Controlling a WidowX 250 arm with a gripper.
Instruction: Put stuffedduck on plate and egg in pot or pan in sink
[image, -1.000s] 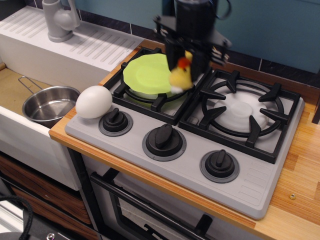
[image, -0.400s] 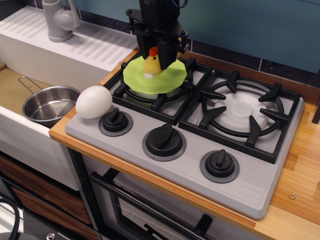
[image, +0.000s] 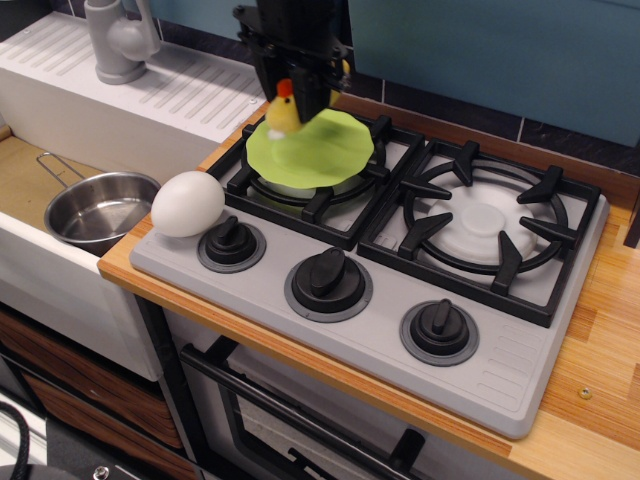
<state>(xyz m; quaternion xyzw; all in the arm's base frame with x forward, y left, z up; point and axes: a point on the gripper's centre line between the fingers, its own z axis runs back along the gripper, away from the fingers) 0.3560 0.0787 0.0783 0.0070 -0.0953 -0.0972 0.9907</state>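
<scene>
My black gripper (image: 290, 98) is shut on the yellow stuffedduck (image: 283, 115) and holds it over the back-left edge of the lime-green plate (image: 322, 152). The plate lies on the left burner grate. Whether the duck touches the plate I cannot tell. The white egg (image: 187, 204) lies on the stove's front-left corner, beside the left knob. The steel pan (image: 98, 209) stands in the sink (image: 25, 180) at the left, with nothing in it.
The grey stove (image: 500, 350) has three black knobs (image: 328, 275) along its front. The right burner grate (image: 488, 225) holds a white disc. A grey faucet (image: 118, 38) stands on the ribbed drainboard (image: 190, 90). Wooden counter (image: 610, 330) runs at the right.
My gripper has carried the duck leftward from between the burners to over the plate's back-left edge. The egg and the pan have not moved.
</scene>
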